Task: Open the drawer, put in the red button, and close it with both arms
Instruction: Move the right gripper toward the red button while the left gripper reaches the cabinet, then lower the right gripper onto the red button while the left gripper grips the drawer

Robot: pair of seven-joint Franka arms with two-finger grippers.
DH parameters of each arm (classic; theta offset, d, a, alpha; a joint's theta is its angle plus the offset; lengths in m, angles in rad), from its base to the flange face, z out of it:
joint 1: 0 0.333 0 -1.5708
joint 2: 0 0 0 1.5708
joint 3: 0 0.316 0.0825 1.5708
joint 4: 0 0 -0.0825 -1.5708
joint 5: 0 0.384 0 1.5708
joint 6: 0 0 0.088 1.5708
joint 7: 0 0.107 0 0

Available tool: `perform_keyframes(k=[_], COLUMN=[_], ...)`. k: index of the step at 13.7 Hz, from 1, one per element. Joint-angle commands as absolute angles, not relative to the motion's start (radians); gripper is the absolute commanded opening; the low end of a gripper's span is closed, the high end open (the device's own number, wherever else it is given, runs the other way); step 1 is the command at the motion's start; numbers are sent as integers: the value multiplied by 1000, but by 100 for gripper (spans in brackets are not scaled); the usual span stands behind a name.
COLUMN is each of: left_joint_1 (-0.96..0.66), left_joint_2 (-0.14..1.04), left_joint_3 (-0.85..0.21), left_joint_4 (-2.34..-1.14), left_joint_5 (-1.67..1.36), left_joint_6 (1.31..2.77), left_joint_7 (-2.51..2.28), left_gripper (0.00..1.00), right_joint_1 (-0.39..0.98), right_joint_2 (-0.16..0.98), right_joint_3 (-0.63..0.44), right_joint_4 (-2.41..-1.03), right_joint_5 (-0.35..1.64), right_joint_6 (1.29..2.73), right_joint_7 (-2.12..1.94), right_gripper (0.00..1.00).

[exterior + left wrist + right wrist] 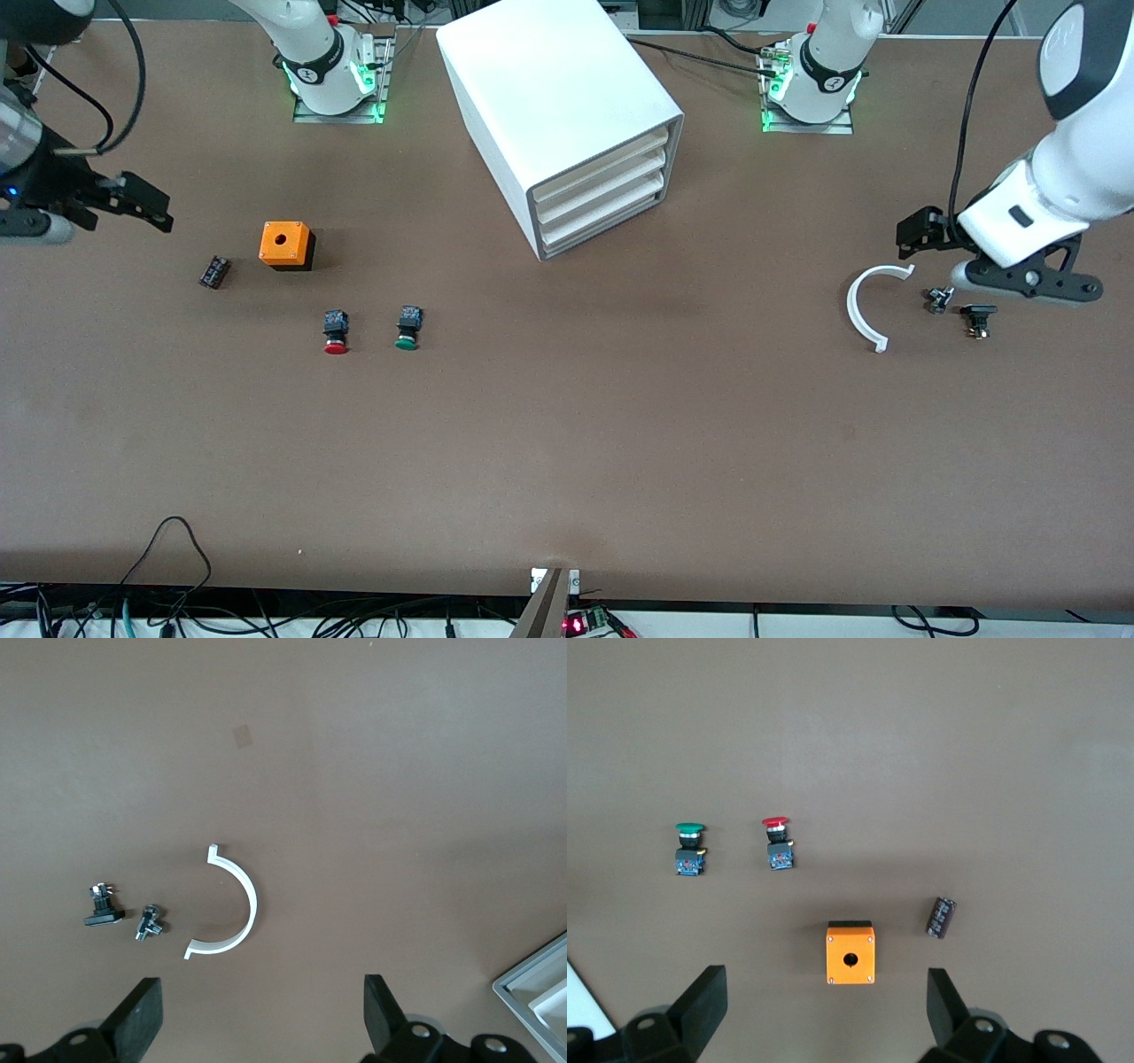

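The white cabinet (558,106) stands at the middle of the table near the arms' bases, and all three of its drawers (602,197) are pushed in. The red button (336,331) (777,843) lies on its side on the table toward the right arm's end. My right gripper (142,206) (827,1001) hangs open and empty above that end, apart from the button. My left gripper (917,232) (263,1010) is open and empty over the left arm's end of the table. A corner of the cabinet (540,992) shows in the left wrist view.
A green button (407,327) (688,849) lies beside the red one. An orange box (286,245) (850,954) and a small black part (213,271) sit nearby. A white arc piece (868,306) (235,904) and two small dark parts (939,299) (978,319) lie under the left gripper.
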State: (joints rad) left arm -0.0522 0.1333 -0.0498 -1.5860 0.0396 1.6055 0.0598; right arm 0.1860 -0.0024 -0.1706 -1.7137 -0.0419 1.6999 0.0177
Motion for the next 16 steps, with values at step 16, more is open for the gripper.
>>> perform_keyframes(k=[16], left_joint_1=[-46], left_joint_2=[429], left_joint_3=[-117], left_joint_4=[-1866], left_joint_5=[-786], left_joint_6=[1597], left_joint_7=[270], left_gripper=[100], right_joint_1=[271], right_joint_2=[271], right_joint_3=[-164], right_joint_4=[-1654], right_joint_5=[20], right_joint_6=[1881], right_joint_7=[6], right_gripper=[100])
